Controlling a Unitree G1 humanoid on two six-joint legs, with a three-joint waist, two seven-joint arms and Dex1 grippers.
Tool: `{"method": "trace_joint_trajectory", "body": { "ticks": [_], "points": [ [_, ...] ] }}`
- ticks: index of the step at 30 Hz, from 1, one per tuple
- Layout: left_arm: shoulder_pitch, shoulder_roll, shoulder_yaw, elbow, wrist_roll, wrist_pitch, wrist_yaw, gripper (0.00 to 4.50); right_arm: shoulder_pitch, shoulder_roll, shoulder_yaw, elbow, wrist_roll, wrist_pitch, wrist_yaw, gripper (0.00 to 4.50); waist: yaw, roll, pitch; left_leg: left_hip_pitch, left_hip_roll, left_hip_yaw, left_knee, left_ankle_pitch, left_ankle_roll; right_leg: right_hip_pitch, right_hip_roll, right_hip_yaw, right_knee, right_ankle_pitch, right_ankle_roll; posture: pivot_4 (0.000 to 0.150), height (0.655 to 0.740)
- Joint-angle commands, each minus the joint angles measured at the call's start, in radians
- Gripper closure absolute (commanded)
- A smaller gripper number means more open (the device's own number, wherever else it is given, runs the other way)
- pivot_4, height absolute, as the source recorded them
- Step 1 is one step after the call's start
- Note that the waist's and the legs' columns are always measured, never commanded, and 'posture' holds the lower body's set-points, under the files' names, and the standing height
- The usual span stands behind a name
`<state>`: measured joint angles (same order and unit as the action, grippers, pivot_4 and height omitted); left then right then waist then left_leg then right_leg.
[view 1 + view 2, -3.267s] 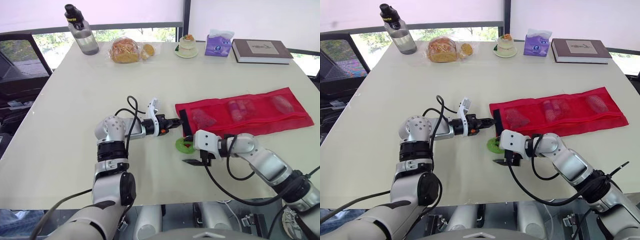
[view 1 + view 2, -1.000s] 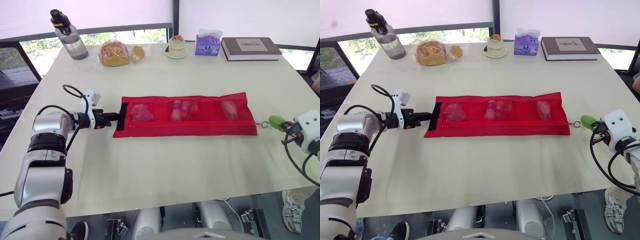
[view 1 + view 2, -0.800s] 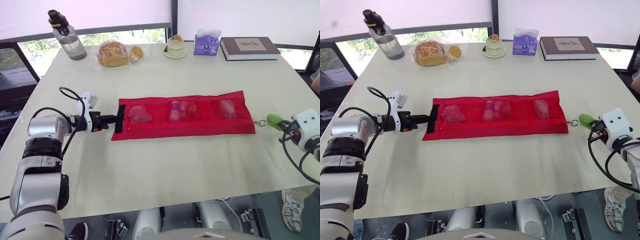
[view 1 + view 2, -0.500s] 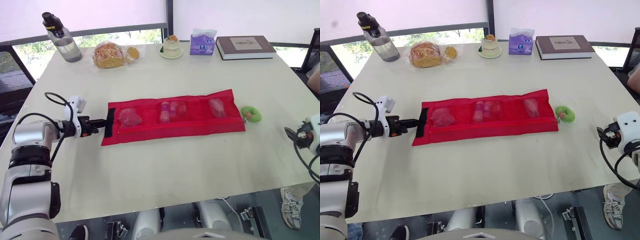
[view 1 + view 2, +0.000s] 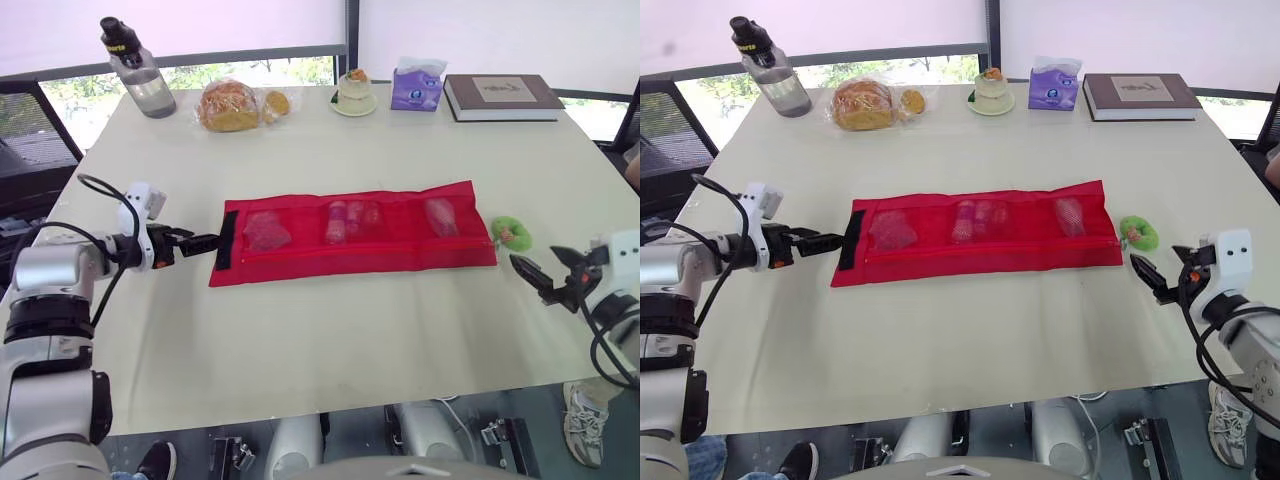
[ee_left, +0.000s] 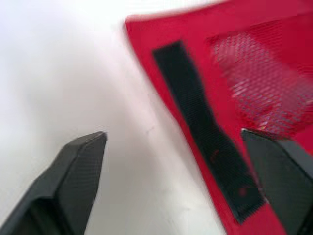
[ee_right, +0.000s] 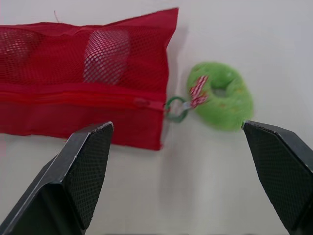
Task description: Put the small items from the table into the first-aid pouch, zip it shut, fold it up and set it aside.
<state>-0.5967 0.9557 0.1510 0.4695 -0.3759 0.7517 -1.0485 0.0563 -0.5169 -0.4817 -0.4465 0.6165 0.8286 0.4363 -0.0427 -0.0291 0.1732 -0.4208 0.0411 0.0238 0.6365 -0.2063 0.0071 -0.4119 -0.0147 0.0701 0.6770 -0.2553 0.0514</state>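
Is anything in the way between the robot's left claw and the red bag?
No, nothing visible is in the way. The left gripper is open and points straight at the black strip on the end of the red pouch at the robot's left, with just bare table in front of it.

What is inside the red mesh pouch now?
Through the red pouch mesh: a pinkish lump at the robot's left end, small pale pieces mid-pouch, another piece at the right end. The mesh blurs what they are.

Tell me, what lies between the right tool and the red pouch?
A green zipper pull, at the end of the red pouch, lies ahead of the open right tool. The right wrist view shows it best.
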Motion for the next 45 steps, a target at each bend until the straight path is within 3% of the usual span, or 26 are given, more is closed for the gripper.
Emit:
{"method": "trace_joint_trajectory", "body": {
  "ticks": [1, 14, 27, 31, 34, 36, 39, 45],
  "points": [
    [-0.036, 0.048, 0.048, -0.144, -0.060, -0.047, -0.096, 0.04, -0.010, 0.042, -0.041, -0.030, 0.062, 0.025, -0.055, 0.00, 0.003, 0.000, 0.000, -0.001, 0.000, 0.000, 0.000, 0.000, 0.000, 0.000, -0.001, -0.001, 0.000, 0.000, 0.000, 0.150, 0.7387],
    [-0.036, -0.043, -0.034, -0.577, -0.256, -0.045, -0.292, 0.04, -0.105, 0.155, 0.055, 0.154, 0.103, 0.005, -0.085, 0.00, -0.002, 0.000, 0.000, -0.003, -0.002, -0.001, 0.002, 0.000, 0.000, 0.000, -0.001, -0.002, -0.001, 0.000, 0.000, 0.150, 0.7387],
    [-0.009, -0.022, -0.058, -0.651, -0.323, -0.064, -0.401, 0.04, -0.187, 0.260, 0.106, 0.244, 0.191, 0.007, -0.052, 0.00, -0.004, 0.000, 0.000, -0.002, 0.000, -0.002, 0.003, 0.000, 0.000, 0.000, 0.002, -0.001, 0.000, -0.001, 0.001, 0.150, 0.7387],
    [-0.007, -0.030, -0.065, -0.665, -0.324, -0.072, -0.392, 0.00, -0.199, 0.256, 0.119, 0.256, 0.178, -0.009, -0.051, 0.82, -0.003, 0.001, 0.000, -0.002, 0.000, -0.002, 0.003, 0.000, 0.000, 0.000, 0.002, -0.001, 0.000, -0.001, 0.001, 0.150, 0.7387],
    [-0.020, -0.030, -0.066, -0.663, -0.327, -0.071, -0.384, 0.00, -0.217, 0.252, 0.116, 0.277, 0.158, -0.033, -0.074, 2.15, -0.003, 0.001, 0.000, -0.002, 0.000, -0.002, 0.003, 0.000, 0.000, 0.000, 0.002, -0.001, 0.000, -0.001, 0.001, 0.150, 0.7387],
    [-0.020, -0.029, -0.066, -0.662, -0.326, -0.074, -0.383, 0.00, -0.217, 0.251, 0.118, 0.277, 0.151, -0.044, -0.079, 3.32, -0.003, 0.001, 0.000, -0.001, 0.000, -0.002, 0.003, 0.000, 0.000, 0.000, 0.002, -0.001, 0.001, -0.001, 0.001, 0.150, 0.7387],
    [-0.018, -0.031, -0.073, -0.663, -0.316, -0.087, -0.383, 0.00, -0.208, 0.249, 0.110, 0.257, 0.163, -0.047, -0.083, 4.43, -0.001, 0.001, 0.000, -0.002, 0.000, -0.002, 0.003, 0.000, 0.000, 0.000, 0.002, -0.001, 0.000, -0.001, 0.002, 0.150, 0.7387],
    [-0.032, -0.037, -0.072, -0.675, -0.325, -0.079, -0.353, 0.00, -0.149, 0.181, 0.050, 0.211, 0.188, -0.049, -0.055, 4.43, 0.005, 0.001, 0.000, -0.003, 0.000, -0.002, 0.003, 0.000, 0.000, 0.000, 0.001, -0.002, 0.000, -0.001, 0.001, 0.150, 0.7387]
  ]
}}
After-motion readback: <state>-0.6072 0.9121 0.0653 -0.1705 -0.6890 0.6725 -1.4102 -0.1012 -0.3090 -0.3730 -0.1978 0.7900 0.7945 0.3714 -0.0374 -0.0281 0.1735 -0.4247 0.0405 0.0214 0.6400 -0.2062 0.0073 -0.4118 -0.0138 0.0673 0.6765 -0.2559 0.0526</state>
